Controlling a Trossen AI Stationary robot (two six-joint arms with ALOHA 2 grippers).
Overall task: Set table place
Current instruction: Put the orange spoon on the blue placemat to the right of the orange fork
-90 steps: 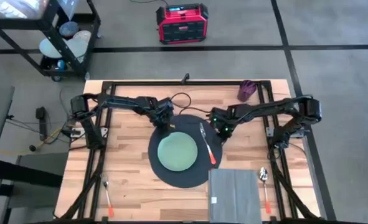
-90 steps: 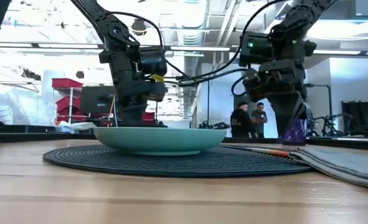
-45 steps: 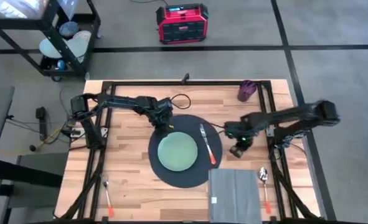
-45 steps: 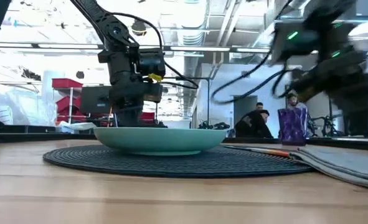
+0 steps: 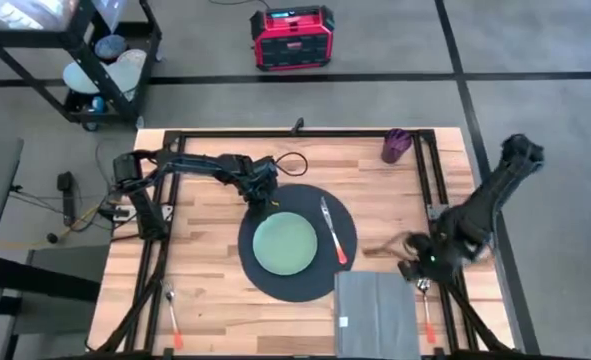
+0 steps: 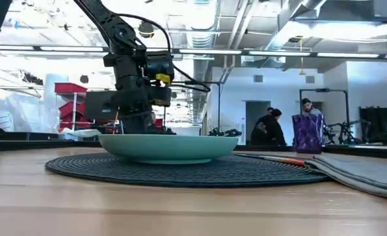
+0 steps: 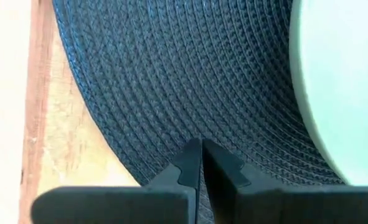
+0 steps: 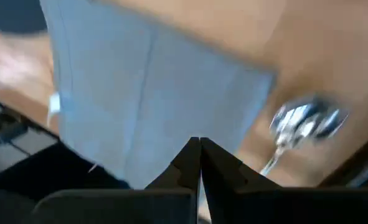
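The round dark placemat (image 5: 320,275) lies mid-table on the wood top (image 5: 205,260), with the pale green plate (image 5: 285,243) on it. An orange-handled knife (image 5: 332,230) lies on the mat to the plate's right. My left gripper (image 5: 264,207) is shut at the mat's far-left rim, just behind the plate (image 6: 167,145). My right gripper (image 5: 412,268) is shut and hovers over the near right of the table, above the grey napkin's (image 8: 146,93) corner and a spoon (image 8: 305,121). My left gripper points down with its shut fingertips (image 7: 190,163) on the placemat's woven surface near the far-left rim (image 7: 165,134). The mat lies flat on the table. No mat shows between the fingers. Whether they press or only rest, I cannot tell.
The spoon (image 5: 425,300) lies right of the napkin (image 5: 375,312). A second orange-handled utensil (image 5: 173,318) lies near the front left. A purple cup (image 5: 395,145) stands at the far right. Black frame rails run along the table's sides. People stand in the room beyond (image 6: 270,126).
My right gripper has swung from beside the knife at the mat's far right toward the table's near right corner, leaving the low view. The knife, plate and mat stay where they were.
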